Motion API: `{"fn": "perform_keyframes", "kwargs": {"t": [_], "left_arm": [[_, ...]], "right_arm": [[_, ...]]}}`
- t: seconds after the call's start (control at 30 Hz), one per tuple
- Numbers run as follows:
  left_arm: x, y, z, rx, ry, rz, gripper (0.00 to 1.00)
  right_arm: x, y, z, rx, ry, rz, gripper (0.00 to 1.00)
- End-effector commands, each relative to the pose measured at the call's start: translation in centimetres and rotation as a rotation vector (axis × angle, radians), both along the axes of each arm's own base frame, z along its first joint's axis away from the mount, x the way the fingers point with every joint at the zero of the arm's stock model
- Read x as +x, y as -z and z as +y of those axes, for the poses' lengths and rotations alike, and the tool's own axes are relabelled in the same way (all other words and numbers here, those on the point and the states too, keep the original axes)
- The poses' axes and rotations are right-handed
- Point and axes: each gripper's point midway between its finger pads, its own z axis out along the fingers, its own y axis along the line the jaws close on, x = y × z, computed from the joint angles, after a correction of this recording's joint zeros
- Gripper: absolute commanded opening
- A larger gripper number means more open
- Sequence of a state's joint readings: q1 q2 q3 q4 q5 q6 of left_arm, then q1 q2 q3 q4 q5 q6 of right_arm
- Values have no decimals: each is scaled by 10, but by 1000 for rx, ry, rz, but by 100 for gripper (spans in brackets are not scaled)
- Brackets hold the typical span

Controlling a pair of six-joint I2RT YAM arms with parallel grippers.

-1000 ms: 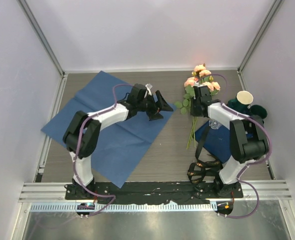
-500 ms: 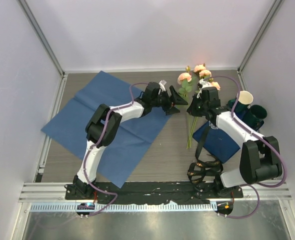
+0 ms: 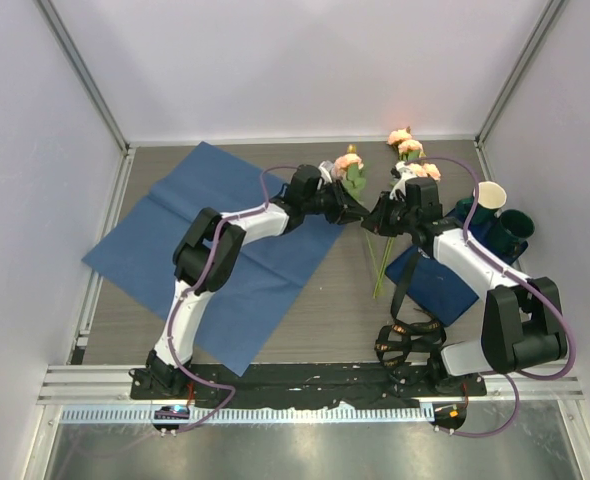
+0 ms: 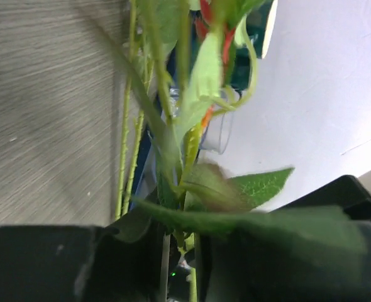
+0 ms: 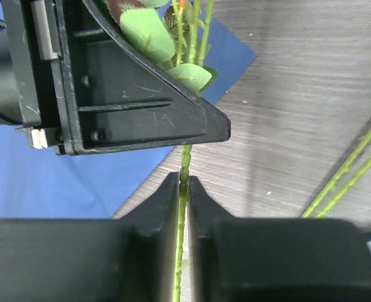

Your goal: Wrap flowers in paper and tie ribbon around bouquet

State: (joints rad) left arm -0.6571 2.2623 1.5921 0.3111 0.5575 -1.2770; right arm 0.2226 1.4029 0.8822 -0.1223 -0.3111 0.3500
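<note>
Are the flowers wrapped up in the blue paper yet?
No, the blue paper lies spread flat and open on the table, and the flowers are off to its side, not rolled inside it.

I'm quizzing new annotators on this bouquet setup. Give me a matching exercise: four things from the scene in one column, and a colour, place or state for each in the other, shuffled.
Things:
1 paper
2 ribbon
3 right tool
4 cup

Descriptions:
A clamped on a stem of the flowers
B dark green, rightmost of these
C black, heaped
D blue, spread flat

Pairs: 1-D, 2-C, 3-A, 4-B
</note>
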Motion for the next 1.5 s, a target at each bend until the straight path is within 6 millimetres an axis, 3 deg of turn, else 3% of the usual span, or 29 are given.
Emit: {"fn": "perform_keyframes", "kwargs": {"t": [0.0, 0.07, 0.1, 0.13, 0.17, 0.2, 0.27, 0.33, 0.37, 0.4, 0.47, 0.5, 0.53, 0.6, 0.73, 1.47], "left_arm": [[10, -13, 26, 126, 7, -86, 13], [21, -22, 55, 212, -24, -115, 9], [20, -7, 85, 321, -16, -97, 9], [21, -6, 102, 383, -14, -115, 10], [26, -19, 123, 450, -46, -158, 9], [21, -6, 163, 573, -59, -85, 9], [12, -6, 223, 793, -42, -122, 8], [20, -4, 286, 950, -51, -144, 6], [13, -2, 312, 1015, -45, -105, 4], [21, -2, 354, 1097, -117, -75, 5], [19, 3, 398, 1228, -124, -37, 9], [28, 6, 424, 1297, -156, -4, 9], [29, 9, 436, 1337, -145, 17, 9], [29, 25, 450, 1412, -81, 61, 9], [49, 29, 467, 1513, -110, 51, 8], [100, 54, 452, 1440, -224, 45, 9]], "right_arm": [[3, -27, 4, 21, -9, -70, 38], [6, -35, -5, -8, 40, -83, 50], [3, -35, -8, -24, 53, -70, 53], [5, -37, -15, -47, 86, -75, 56], [2, -41, -18, -57, 97, -73, 57], [3, -44, -21, -65, 106, -78, 57], [2, -46, -22, -76, 107, -81, 57], [1, -45, -20, -71, 96, -81, 57], [0, -44, -17, -60, 78, -79, 57], [-1, -41, -15, -55, 71, -71, 57], [-3, -36, -11, -44, 51, -58, 57], [-4, -34, -10, -39, 42, -53, 57], [-5, -33, -9, -36, 37, -51, 57], [-7, -30, -8, -34, 31, -48, 57], [-7, -34, -7, -30, 24, -62, 57], [-6, -31, -10, -47, 25, -75, 57]]}}
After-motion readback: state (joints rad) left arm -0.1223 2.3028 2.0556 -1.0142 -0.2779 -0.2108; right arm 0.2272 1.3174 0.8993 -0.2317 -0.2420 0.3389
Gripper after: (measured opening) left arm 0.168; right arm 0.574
